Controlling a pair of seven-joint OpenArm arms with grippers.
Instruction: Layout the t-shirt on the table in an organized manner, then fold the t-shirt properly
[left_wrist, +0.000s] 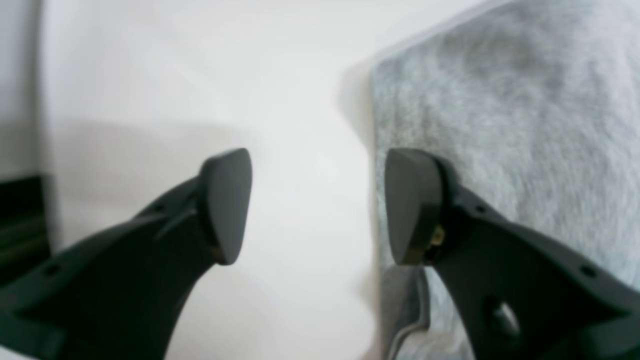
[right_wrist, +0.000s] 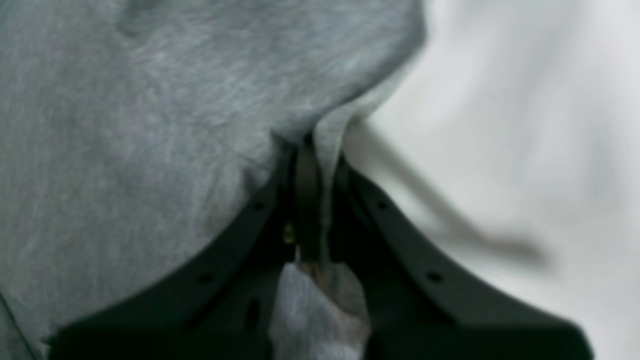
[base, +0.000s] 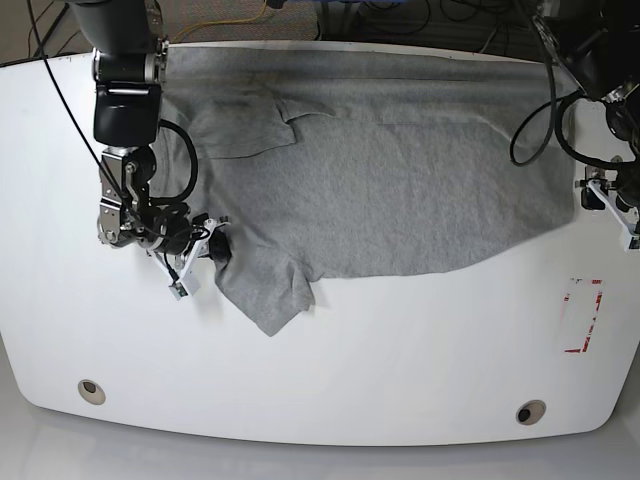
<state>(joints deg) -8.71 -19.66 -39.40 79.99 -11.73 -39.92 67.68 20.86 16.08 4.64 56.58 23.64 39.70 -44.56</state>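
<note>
- Presently, the t-shirt (base: 400, 200) is spread across the table (base: 350, 380).
- Its sleeve edge is pinched by the right gripper (right_wrist: 317, 200).
- Seemingly beside the hem, the left gripper (left_wrist: 317, 205) is held apart.

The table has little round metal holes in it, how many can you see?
2. One grommet hole sits near the table's front left corner, the other grommet hole near its front right corner. The t-shirt could hide more.
</note>
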